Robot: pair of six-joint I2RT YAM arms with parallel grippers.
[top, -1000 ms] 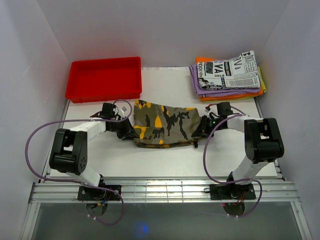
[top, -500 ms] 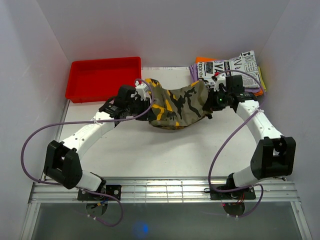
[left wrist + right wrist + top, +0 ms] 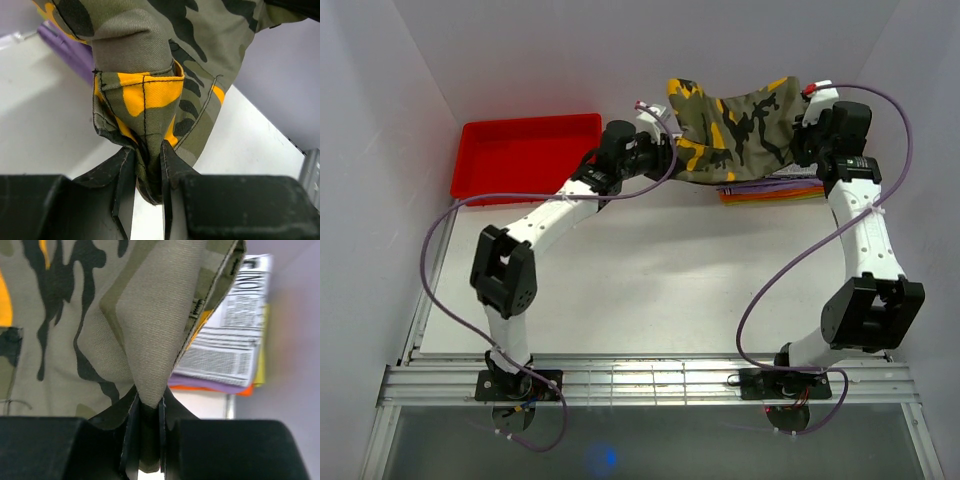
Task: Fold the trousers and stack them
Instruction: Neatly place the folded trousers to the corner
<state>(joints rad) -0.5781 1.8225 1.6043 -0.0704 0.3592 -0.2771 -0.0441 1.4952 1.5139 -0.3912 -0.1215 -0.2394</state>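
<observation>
The folded camouflage trousers (image 3: 735, 130) hang in the air at the back right, stretched between both grippers above the stack of folded garments (image 3: 772, 189). My left gripper (image 3: 665, 140) is shut on their left end; the left wrist view shows the cloth (image 3: 145, 110) pinched between the fingers (image 3: 125, 180). My right gripper (image 3: 804, 128) is shut on their right end; the right wrist view shows a fold of the trousers (image 3: 155, 335) clamped between the jaws. The white newspaper-print garment (image 3: 235, 340) lies below on purple and orange ones.
A red tray (image 3: 530, 155) stands at the back left. The white side walls are close on both sides, and the back wall is right behind the trousers. Purple cables loop from both arms.
Both grippers have lifted the trousers off the table and carried them back and to the right, from mid-table to above the garment stack. Both arms have stretched out far.
</observation>
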